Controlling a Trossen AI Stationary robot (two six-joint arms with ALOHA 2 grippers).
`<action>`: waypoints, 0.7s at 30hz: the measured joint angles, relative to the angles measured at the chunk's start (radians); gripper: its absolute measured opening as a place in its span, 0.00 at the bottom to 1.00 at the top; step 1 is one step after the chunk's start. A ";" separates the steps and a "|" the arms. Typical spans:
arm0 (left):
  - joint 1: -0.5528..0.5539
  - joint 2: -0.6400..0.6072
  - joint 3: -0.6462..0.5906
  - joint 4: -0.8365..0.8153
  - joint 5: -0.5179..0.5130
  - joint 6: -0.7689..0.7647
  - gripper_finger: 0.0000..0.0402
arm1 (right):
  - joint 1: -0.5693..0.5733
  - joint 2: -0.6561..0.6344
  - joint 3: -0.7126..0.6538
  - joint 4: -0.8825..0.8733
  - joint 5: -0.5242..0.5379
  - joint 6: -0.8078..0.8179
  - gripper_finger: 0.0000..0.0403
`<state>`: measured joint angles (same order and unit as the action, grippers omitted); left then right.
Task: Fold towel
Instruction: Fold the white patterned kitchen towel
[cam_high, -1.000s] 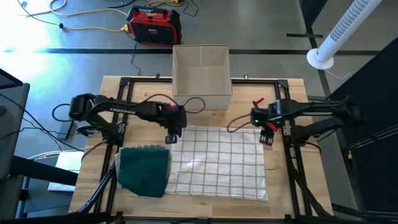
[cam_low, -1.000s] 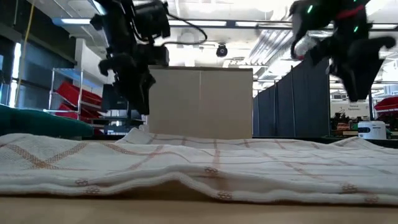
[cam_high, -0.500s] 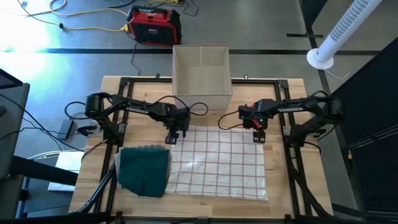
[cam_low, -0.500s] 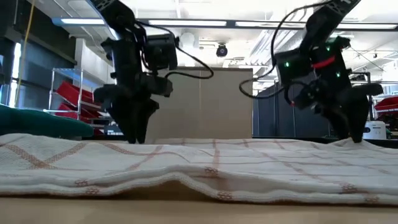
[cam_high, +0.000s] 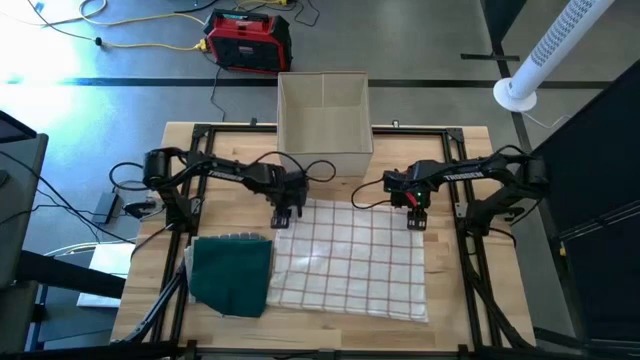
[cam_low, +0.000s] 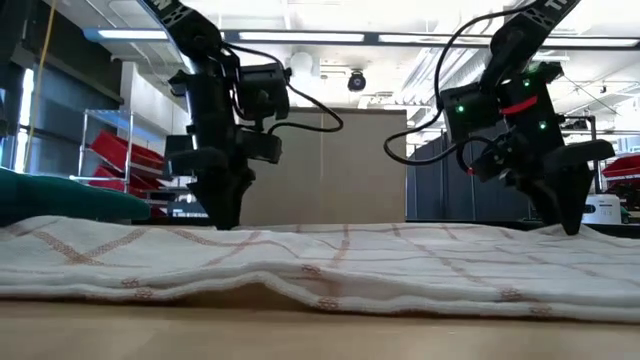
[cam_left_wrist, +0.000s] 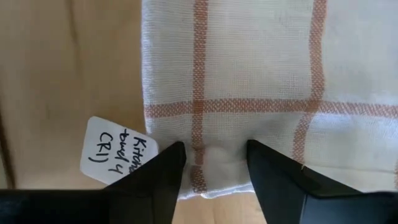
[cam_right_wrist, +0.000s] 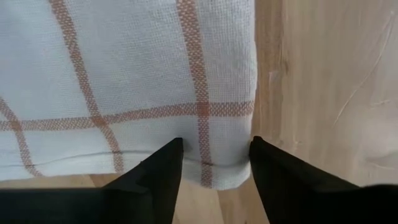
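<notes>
- Towel (cam_high: 352, 258): white with a red-brown grid, spread flat on the wooden table (cam_high: 455, 300), its far edge under both claws, its near edge rumpled in the low view.
- Left gripper (cam_high: 283, 217): tips down at the towel's far corner on its own side, touching the cloth; fingers (cam_left_wrist: 149, 180) parted, with the hem and a small pucker of cloth between them, both fingers on the cloth.
- Paper label (cam_left_wrist: 117, 158): white, handwritten, on the table just beside the left gripper's outer finger, at the towel's edge.
- Right gripper (cam_high: 416, 221): tips down at the opposite far corner, touching the cloth; fingers (cam_right_wrist: 152, 177) parted, straddling the hem where a red stripe meets it, bare wood just beyond the outer finger.
- Green cloth (cam_high: 231, 274): folded, on the near side of the left gripper, overlapping the towel's side edge.
- Beige box (cam_high: 324, 122): open-topped, beyond both grippers and between them, at the table's far edge.
- Red case (cam_high: 248, 40): on the floor well beyond the box.
- White ribbed tube (cam_high: 545, 50): standing on the floor, well beyond the right gripper.
</notes>
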<state>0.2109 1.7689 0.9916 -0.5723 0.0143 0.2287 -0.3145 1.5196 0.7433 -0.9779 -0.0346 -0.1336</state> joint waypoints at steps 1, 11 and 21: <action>0.000 -0.005 -0.001 -0.001 0.002 -0.008 0.38 | 0.000 0.000 0.000 0.000 0.000 0.000 0.42; -0.027 -0.159 0.051 -0.076 -0.074 -0.010 0.41 | 0.000 -0.001 0.002 -0.001 0.005 0.003 0.46; 0.027 -0.075 -0.014 -0.034 -0.136 0.073 0.52 | 0.000 -0.001 0.002 0.000 0.005 0.003 0.48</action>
<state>0.2380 1.6942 0.9777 -0.6061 -0.1221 0.3015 -0.3145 1.5188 0.7448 -0.9783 -0.0299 -0.1310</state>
